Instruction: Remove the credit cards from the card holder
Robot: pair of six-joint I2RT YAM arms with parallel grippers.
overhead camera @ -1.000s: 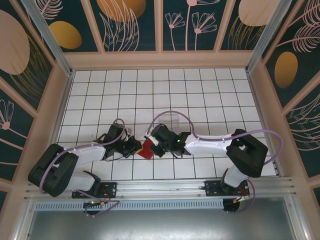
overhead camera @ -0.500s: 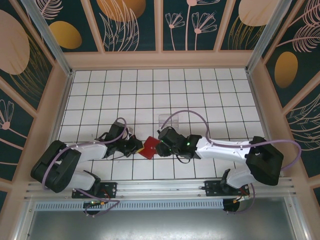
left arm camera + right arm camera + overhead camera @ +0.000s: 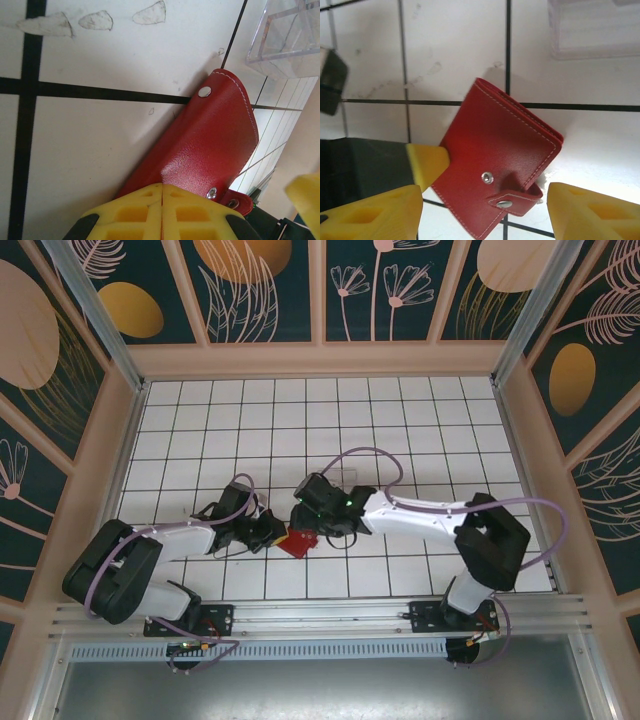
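Note:
The card holder (image 3: 497,150), a red folded wallet, is closed, and its small closing tab (image 3: 515,200) hangs loose off the snap stud. In the top view the card holder (image 3: 298,541) lies between the two arms. My left gripper (image 3: 162,192) is shut, its yellow pads pressed together at the case's near edge (image 3: 210,145), and it holds the case tilted off the tiles. In the top view the left gripper (image 3: 274,533) is at the wallet's left side. My right gripper (image 3: 485,200) hovers open over the case, one finger on each side. The credit cards are hidden.
A clear square plastic tray (image 3: 340,481) stands just beyond the wallet, also seen in the left wrist view (image 3: 287,35) and the right wrist view (image 3: 595,30). White tiled table with black grid lines; wooden walls enclose the workspace.
My right gripper swung right and then back left and slightly farther over the wallet. The left gripper and the wallet have barely moved.

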